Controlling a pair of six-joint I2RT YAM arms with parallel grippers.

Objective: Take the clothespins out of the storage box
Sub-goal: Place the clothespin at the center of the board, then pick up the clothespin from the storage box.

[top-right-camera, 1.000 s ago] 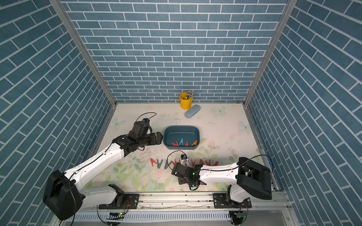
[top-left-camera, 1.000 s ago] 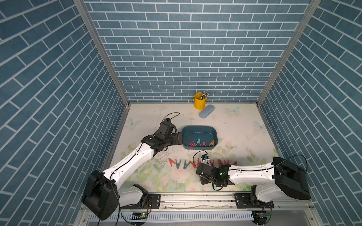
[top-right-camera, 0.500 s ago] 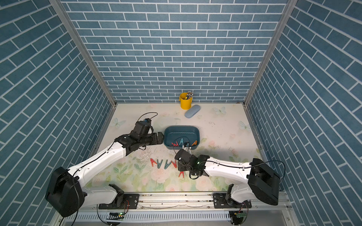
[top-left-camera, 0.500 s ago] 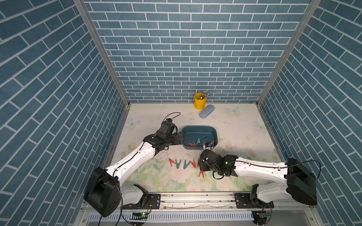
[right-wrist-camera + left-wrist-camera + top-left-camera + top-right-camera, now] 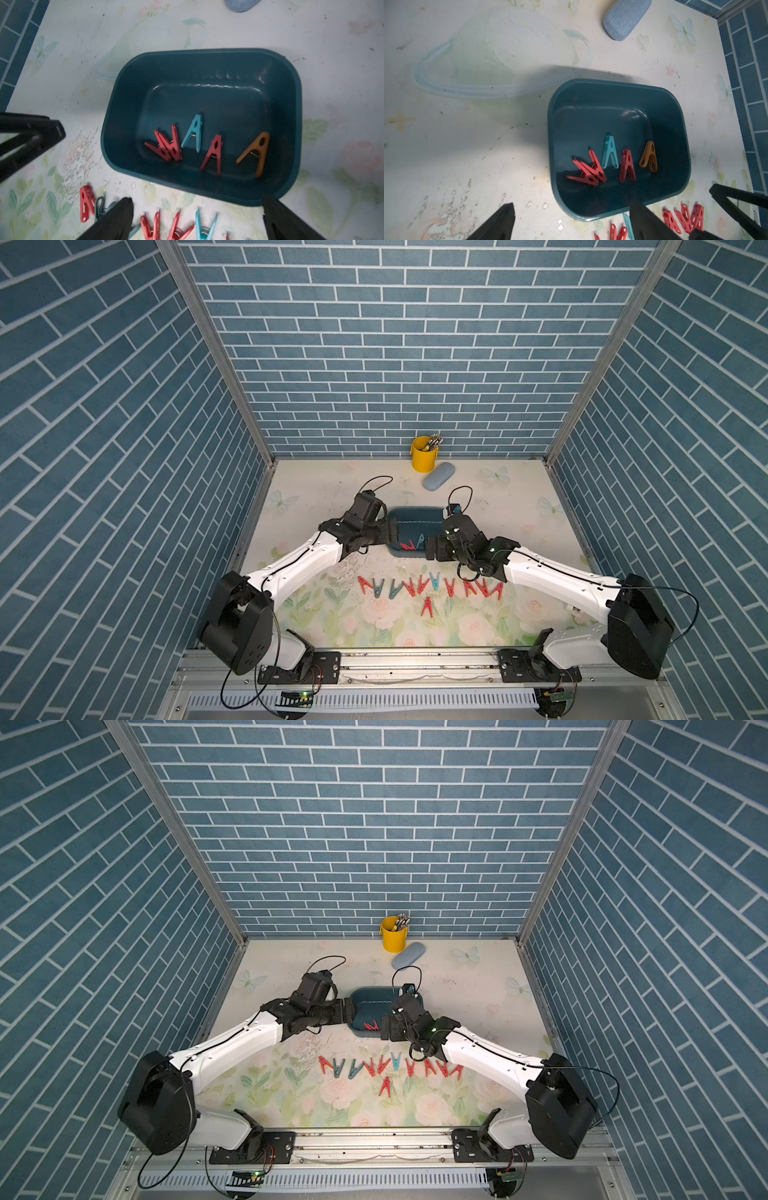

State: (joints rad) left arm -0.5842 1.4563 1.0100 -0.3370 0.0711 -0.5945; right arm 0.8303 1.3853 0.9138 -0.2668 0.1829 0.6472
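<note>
Clothespins point(image 5: 214, 154), five in storage box point(image 5: 187, 68): likely light, stiff, slick; pinch mid-body; left gripper point(image 5: 571, 204) and right gripper point(image 5: 197, 197) agape, empty.

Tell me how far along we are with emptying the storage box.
Done: roughly a dozen clothespins lie on the table in front of the storage box. In hand: nothing; the left gripper and right gripper are both open and empty near the box. Left: five inside, two overlapping red clips, a light blue clip, another red clip and an orange clip.
</note>
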